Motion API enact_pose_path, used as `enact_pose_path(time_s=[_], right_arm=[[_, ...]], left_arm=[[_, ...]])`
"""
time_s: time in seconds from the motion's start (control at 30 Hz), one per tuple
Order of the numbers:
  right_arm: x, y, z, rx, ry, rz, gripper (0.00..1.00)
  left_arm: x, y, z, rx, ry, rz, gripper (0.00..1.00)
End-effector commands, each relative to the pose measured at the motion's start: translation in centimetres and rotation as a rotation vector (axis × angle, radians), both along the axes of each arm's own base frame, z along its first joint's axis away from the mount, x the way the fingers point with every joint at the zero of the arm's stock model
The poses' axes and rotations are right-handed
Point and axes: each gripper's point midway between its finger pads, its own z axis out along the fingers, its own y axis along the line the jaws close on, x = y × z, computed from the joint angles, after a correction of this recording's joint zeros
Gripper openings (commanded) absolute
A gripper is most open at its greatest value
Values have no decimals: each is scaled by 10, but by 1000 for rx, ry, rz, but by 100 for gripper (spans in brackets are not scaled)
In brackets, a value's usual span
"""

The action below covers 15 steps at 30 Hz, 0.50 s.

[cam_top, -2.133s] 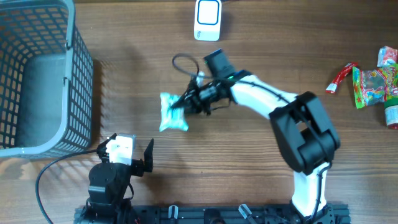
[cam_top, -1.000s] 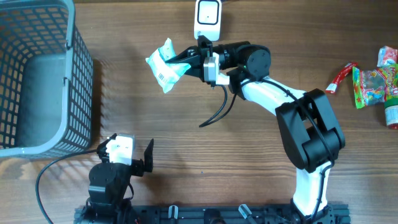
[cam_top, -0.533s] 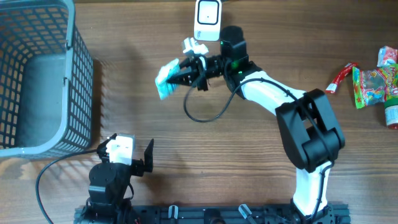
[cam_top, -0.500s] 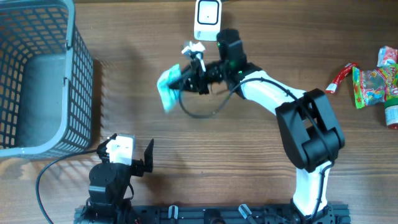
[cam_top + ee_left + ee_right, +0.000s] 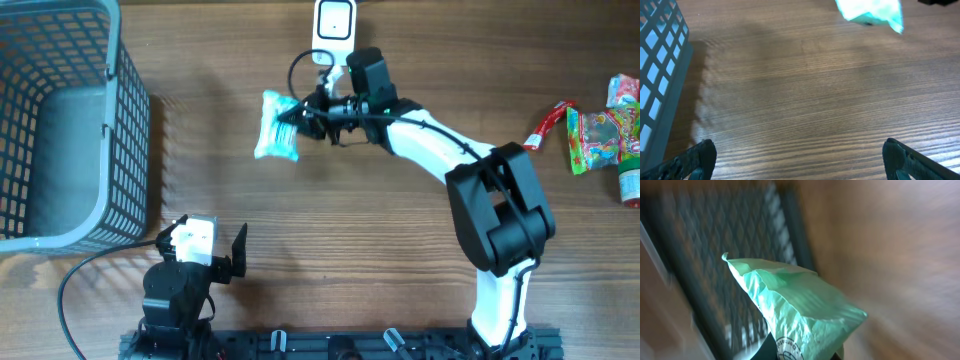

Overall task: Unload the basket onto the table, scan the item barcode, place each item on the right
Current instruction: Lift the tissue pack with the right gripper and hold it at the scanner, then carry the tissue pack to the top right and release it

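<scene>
The right claw (image 5: 302,114) is pinched nearly closed on one end of the pale green crinkly plastic packet (image 5: 277,127). It holds the packet over the wooden desk (image 5: 400,250), near the white box-shaped barcode scanner (image 5: 333,30) and to one side of it, not in front of its window. This looks like the presenting step. No barcode shows on the sides in view, so the next move likely calls for rolling the wrist to turn the printed face toward the scanner and bringing the packet closer. The left claw (image 5: 800,157) hangs wide open and empty beside the grey plastic mesh basket (image 5: 60,120).
</scene>
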Motion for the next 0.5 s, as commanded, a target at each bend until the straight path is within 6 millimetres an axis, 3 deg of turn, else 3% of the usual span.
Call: enact_pose_path(time_s=[0.0, 0.13, 0.2, 0.33, 0.47], right_arm=[[83, -42, 13, -140, -43, -399, 5], [133, -72, 45, -185, -137, -605, 5], [152, -76, 47, -162, -112, -661, 5], [187, -74, 24, -132, -65, -708, 5], [204, -78, 0, -156, -6, -759, 5]], left_arm=[[0, -1, 0, 13, -7, -10, 100], [0, -1, 0, 13, -7, -10, 100], [0, -1, 0, 13, -7, -10, 100], [0, -1, 0, 13, -7, -10, 100], [0, -1, 0, 13, -7, -10, 100]])
